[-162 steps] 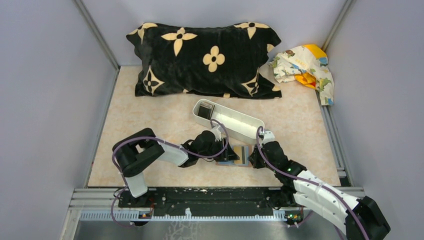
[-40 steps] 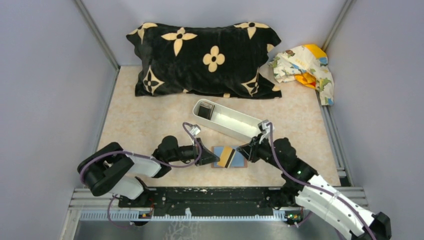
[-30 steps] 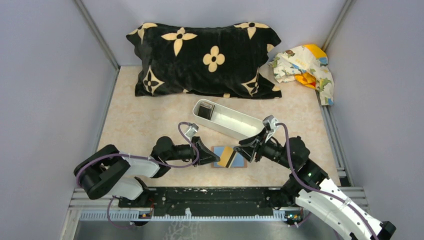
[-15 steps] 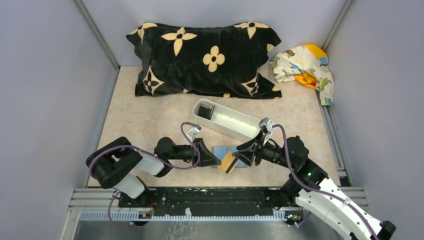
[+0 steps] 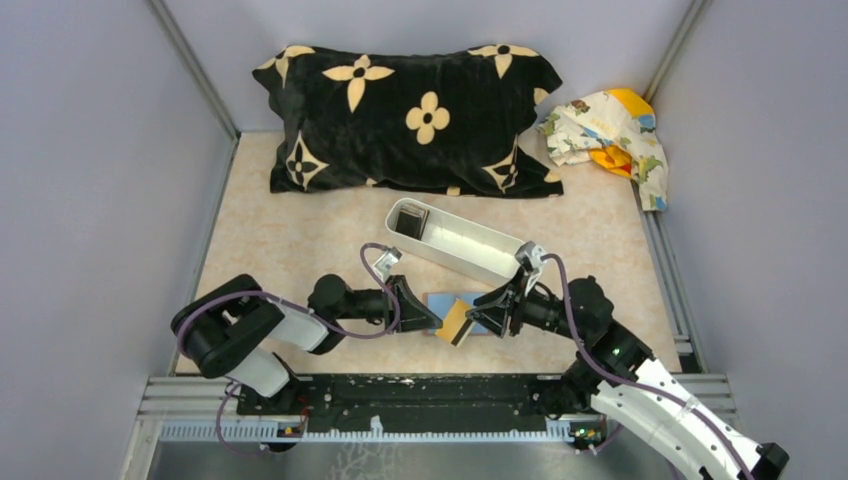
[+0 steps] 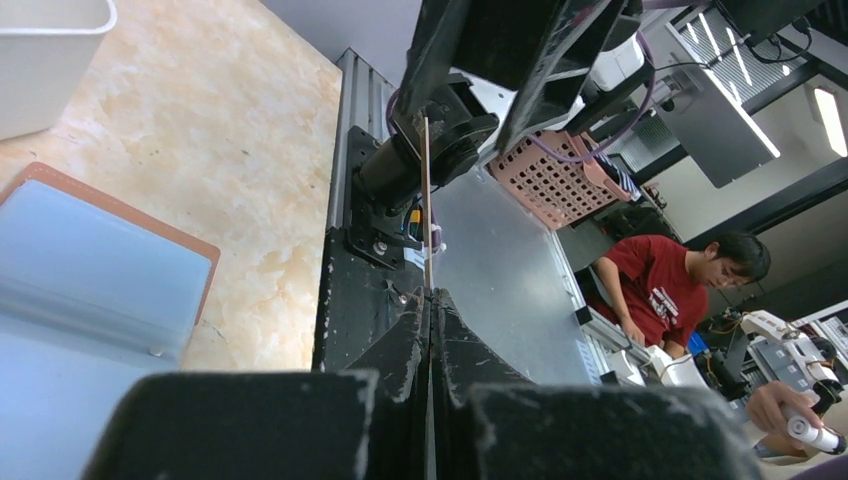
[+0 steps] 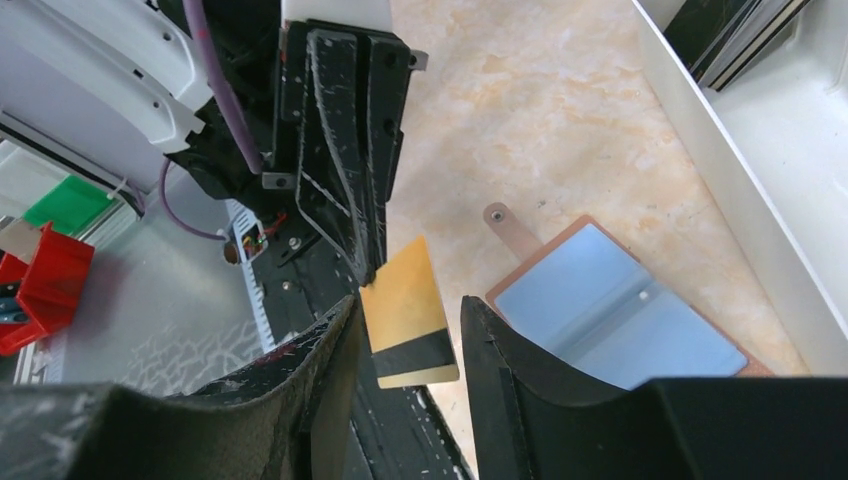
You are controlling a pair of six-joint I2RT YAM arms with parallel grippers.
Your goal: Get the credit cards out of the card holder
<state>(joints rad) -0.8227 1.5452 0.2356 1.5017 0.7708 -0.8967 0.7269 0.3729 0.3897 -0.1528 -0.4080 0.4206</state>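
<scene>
Left gripper (image 5: 436, 320) pinched shut on one tan-and-black credit card (image 7: 408, 310), held well above the open card holder (image 7: 620, 320). The right gripper (image 5: 490, 311) flanks the card, jaws wide, gripping nothing. We judge that an early left release would drop it.

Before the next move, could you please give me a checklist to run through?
1. Left end effector shut on the tan-yellow card: ok.
2. Card clear of the card holder: ok.
3. Right end effector open, straddling the card: ok.
4. Right grip on the card made: not ok.
5. White tray has bare room: ok.
6. Card holder pockets emptied: cannot tell.
</scene>
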